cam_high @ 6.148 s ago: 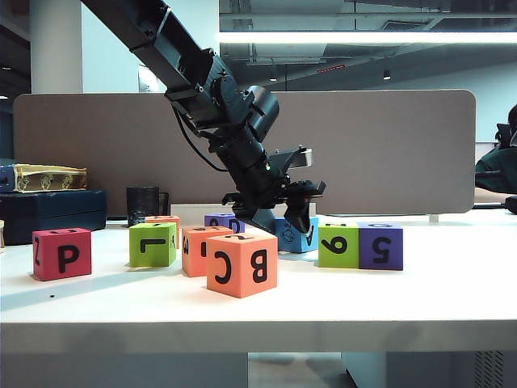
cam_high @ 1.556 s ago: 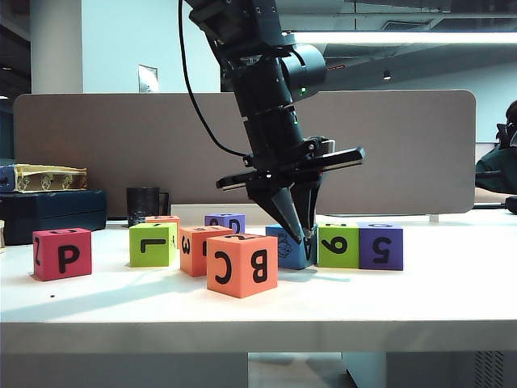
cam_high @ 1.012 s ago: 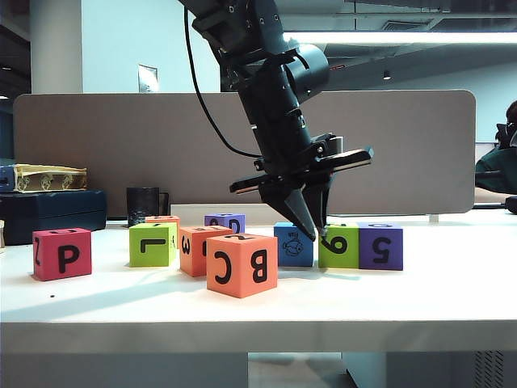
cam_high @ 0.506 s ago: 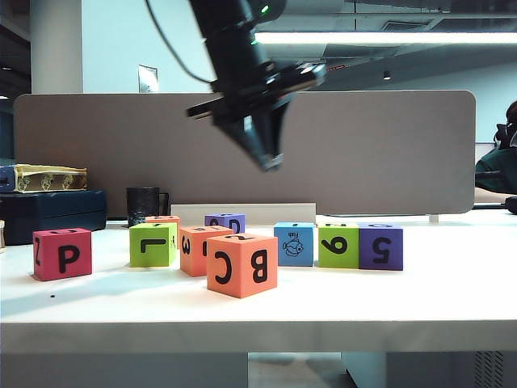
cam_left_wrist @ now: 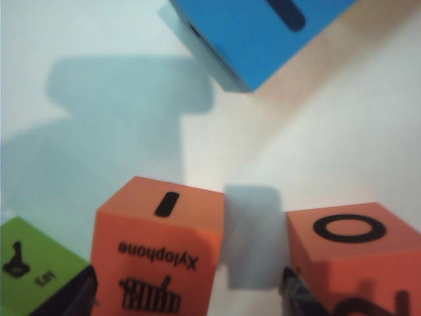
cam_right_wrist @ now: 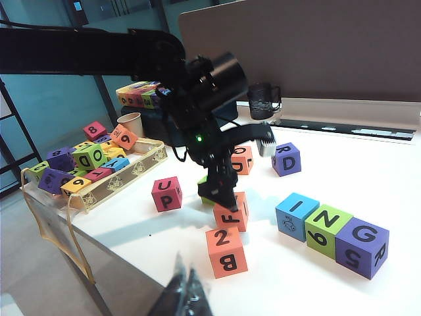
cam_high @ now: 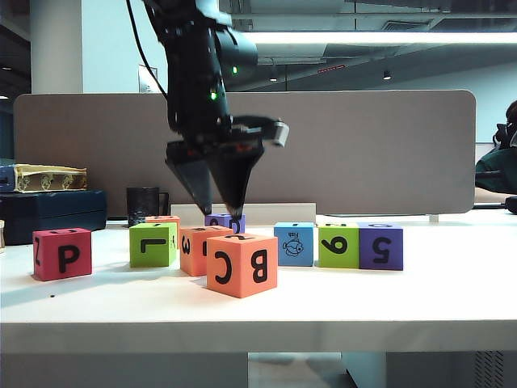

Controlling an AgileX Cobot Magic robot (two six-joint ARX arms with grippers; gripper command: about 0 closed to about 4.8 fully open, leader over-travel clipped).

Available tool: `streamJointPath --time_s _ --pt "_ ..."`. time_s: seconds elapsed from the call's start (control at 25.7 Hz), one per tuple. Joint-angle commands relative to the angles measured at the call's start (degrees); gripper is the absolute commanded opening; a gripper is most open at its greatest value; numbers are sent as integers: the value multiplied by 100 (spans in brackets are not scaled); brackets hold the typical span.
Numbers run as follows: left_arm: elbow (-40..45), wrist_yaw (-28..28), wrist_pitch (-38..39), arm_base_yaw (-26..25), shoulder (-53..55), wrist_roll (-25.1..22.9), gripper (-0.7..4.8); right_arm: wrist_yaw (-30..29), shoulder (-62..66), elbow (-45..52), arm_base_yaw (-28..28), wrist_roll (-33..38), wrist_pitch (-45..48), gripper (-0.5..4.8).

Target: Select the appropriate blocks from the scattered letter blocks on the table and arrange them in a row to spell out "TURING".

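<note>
On the white table (cam_high: 420, 299), a blue fish block (cam_high: 294, 244), a lime block (cam_high: 338, 245) and a purple block (cam_high: 380, 246) stand in a row at the right. The right wrist view shows them as I (cam_right_wrist: 297, 216), N (cam_right_wrist: 327, 229) and G (cam_right_wrist: 362, 247). A purple "R" block (cam_right_wrist: 286, 158) sits at the back, and a magenta "U/P" block (cam_high: 62, 253) and a lime "L" block (cam_high: 152, 244) at the left. My left gripper (cam_high: 216, 208) hangs open and points down over the orange "3/F" block (cam_high: 202, 249), holding nothing. Its fingertips (cam_left_wrist: 79, 296) straddle that orange block (cam_left_wrist: 158, 250) from above. My right gripper (cam_right_wrist: 187, 289) is shut and empty, off the table's near edge.
A bigger orange "B C" cube (cam_high: 242, 263) stands in front of the orange block. Another orange block (cam_right_wrist: 242, 160) and a dark cup (cam_high: 143, 204) are at the back. A tray of spare blocks (cam_right_wrist: 92, 164) stands on the left end of the table. A grey partition (cam_high: 388, 145) closes the far side.
My left gripper has left the blue block beside the lime one, risen, swung left and come down over the orange blocks, opening wider. The right arm has kept still.
</note>
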State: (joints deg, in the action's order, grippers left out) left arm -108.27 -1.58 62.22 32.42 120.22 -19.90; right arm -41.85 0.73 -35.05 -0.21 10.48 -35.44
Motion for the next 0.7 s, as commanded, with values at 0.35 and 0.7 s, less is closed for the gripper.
streamJointPath --time_s 0.35,0.7 --pt "2 437 -118 -57 151 -260 355 -7 -57 -20 -7 2 52 -1" --pt "11 254 -146 -133 295 -258 355 -4 -57 -20 -7 0 52 -1"
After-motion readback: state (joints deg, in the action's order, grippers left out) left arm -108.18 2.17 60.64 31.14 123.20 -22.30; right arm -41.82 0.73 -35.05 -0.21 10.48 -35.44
